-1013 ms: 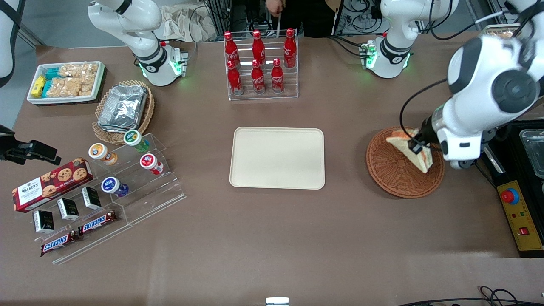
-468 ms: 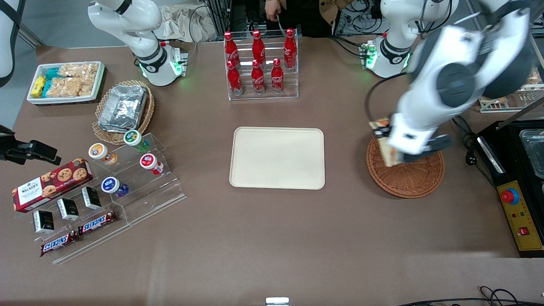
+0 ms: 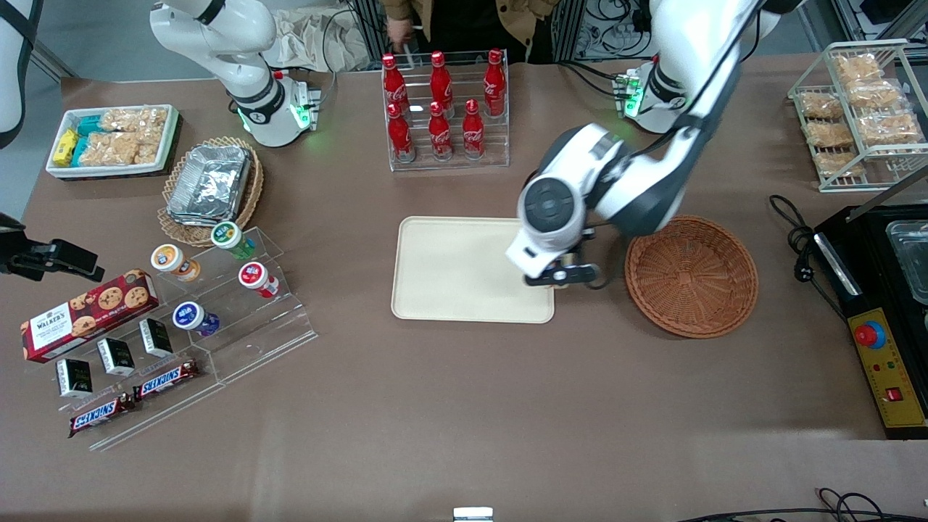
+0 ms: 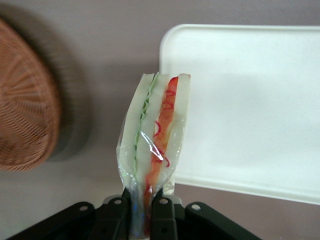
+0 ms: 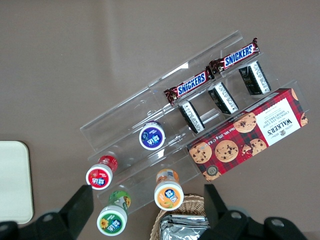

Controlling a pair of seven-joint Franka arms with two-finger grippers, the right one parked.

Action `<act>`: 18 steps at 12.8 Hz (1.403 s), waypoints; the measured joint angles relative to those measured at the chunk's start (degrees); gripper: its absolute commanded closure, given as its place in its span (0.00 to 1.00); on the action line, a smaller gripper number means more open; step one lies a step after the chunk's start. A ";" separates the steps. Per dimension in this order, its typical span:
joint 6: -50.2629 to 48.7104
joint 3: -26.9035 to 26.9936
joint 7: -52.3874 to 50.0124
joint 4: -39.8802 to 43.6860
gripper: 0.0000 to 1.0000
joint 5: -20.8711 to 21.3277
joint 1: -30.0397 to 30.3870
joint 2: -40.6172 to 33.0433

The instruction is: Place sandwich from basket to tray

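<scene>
My left gripper is shut on the sandwich, a wedge of white bread in clear wrap with green and orange-red filling, gripped at its lower end. It hangs above the table right at the cream-beige tray's edge. In the front view the gripper is over the tray's edge nearest the round reddish-brown wicker basket, and the arm hides the sandwich. The basket, which also shows in the left wrist view, has nothing in it.
A rack of red cola bottles stands farther from the camera than the tray. A tan basket of foil containers, a white snack bin and an acrylic stand lie toward the parked arm's end. A wire snack rack and a black control box lie at the working arm's end.
My left gripper lifted the sandwich out of the basket and carried it sideways to the tray's edge. The basket now holds nothing.
</scene>
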 measured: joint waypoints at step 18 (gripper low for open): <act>-0.58 2.29 9.26 3.96 0.00 5.48 8.36 -0.66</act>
